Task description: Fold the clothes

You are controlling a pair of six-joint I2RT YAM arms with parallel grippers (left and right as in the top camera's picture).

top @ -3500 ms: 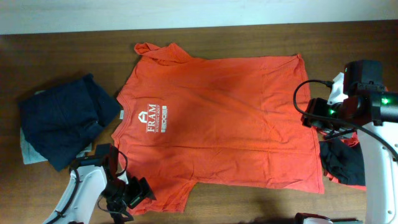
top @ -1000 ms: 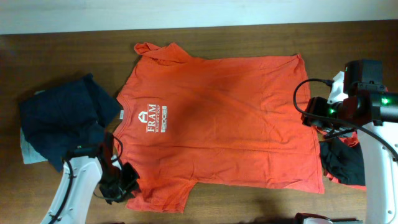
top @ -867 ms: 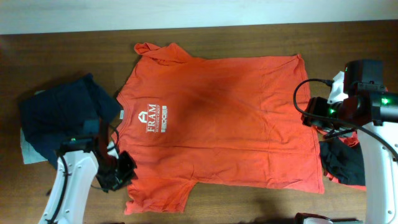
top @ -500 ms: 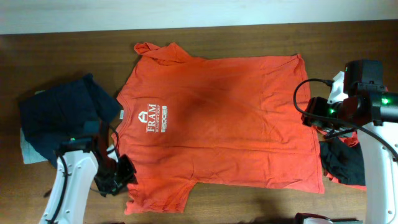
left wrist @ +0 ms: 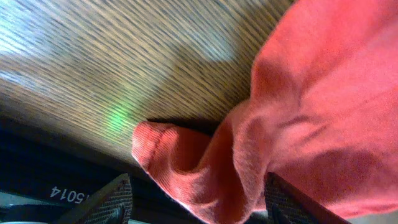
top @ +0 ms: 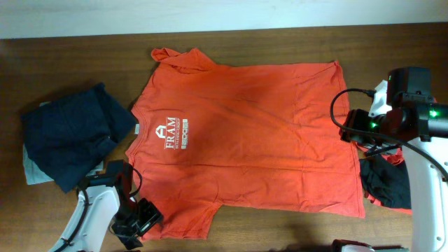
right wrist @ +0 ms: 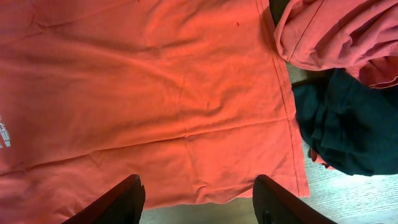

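Note:
An orange-red T-shirt [top: 252, 133] with white lettering [top: 171, 136] lies spread flat across the table, collar to the left. My left gripper [top: 143, 218] is at its front left sleeve. In the left wrist view the bunched sleeve [left wrist: 205, 168] sits between my left gripper's [left wrist: 199, 190] wide-apart fingers, clear of the left finger [left wrist: 115, 199]. My right gripper [top: 353, 129] hovers open over the shirt's hem at the right. In the right wrist view the right gripper [right wrist: 196, 205] holds nothing, with the hem edge [right wrist: 286, 124] beside it.
A dark navy pile [top: 70, 136] lies at the left on a pale grey-green piece [top: 31, 168]. At the right edge sits a heap with a black piece [right wrist: 354, 124] and another orange-red garment [right wrist: 336, 31]. Bare wood runs along the front edge [top: 280, 231].
My left gripper has slid toward the front edge of the table by the sleeve, and its jaws have begun to close. The right arm and the shirt's body have not moved.

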